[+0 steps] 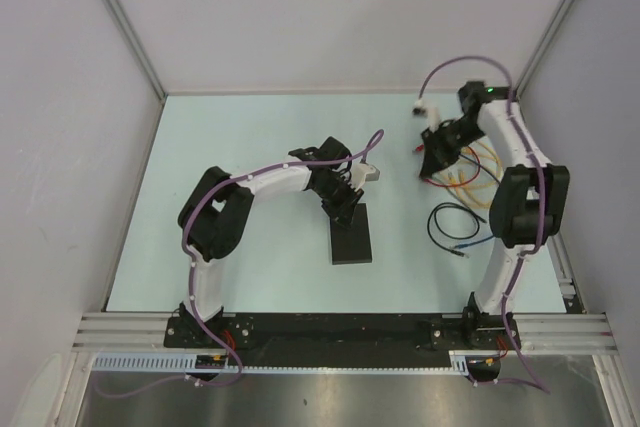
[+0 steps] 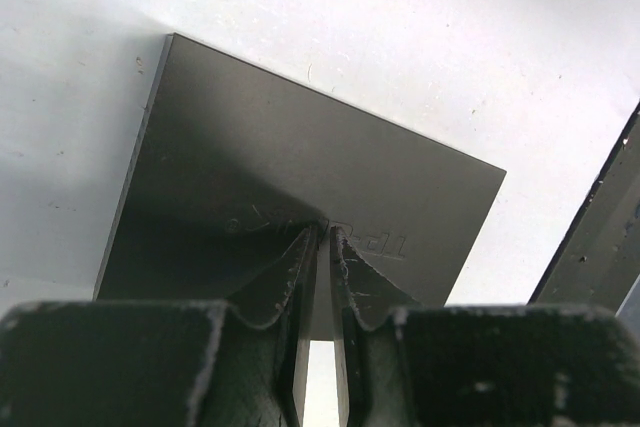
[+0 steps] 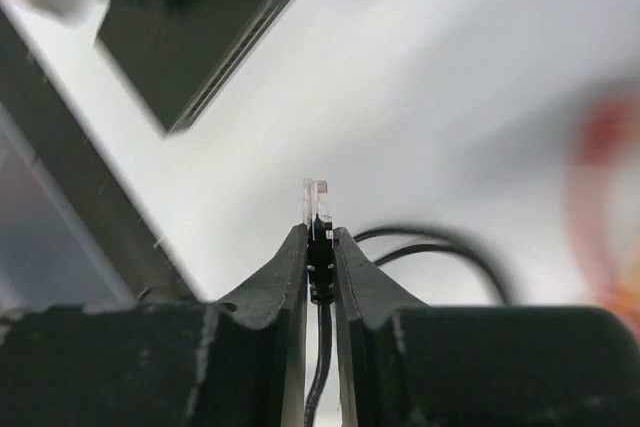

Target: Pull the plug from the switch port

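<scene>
The switch [image 1: 351, 237] lies flat on the pale table [image 1: 250, 127], a little right of the middle and just in front of the left arm's wrist, with its long side running away from the arm bases. From the left wrist camera its matte top face [image 2: 300, 147] fills most of the view, with faint raised lettering near the fingertips.

The plug [image 3: 316, 194] is out of the switch. It is a clear connector with a black boot, pinched between the fingers of the right gripper [image 3: 320, 237], and its clear tip pokes out past the fingertips. A black lead runs back from it between the fingers. In that wrist view the switch [image 3: 190, 27] is only a blurred dark slab at the upper left, well apart from the plug.

The left gripper [image 2: 325, 237] has its fingers drawn nearly together, only a thin slit between them and nothing visibly clamped there. The tips rest on the switch's top face at its far end [image 1: 345, 205].

From above, the right gripper [image 1: 432, 152] hangs at the far right of the table, well away from the switch. Beside it lies a tangle of orange and yellow cables [image 1: 478, 175], and nearer the bases a black cable loop [image 1: 450, 229] — whether that loop belongs to the held plug I cannot tell.
</scene>
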